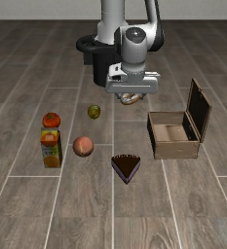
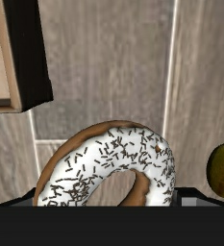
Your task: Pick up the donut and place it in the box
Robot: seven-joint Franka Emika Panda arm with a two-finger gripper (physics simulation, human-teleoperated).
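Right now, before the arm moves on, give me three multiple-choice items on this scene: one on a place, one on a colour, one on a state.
1. Where does the box stand?
A. at the exterior view's right
B. at the exterior view's left
C. in the middle

2. What colour is the donut icing?
A. pink
B. white
C. green

3. How is the box's lid?
A. shut
B. lying off on the floor
C. raised open

Answers: 1 A, it stands alone on that side. 2 B, the wrist view shows white icing with dark sprinkles. 3 C, the lid stands up to the right of the bare inside.
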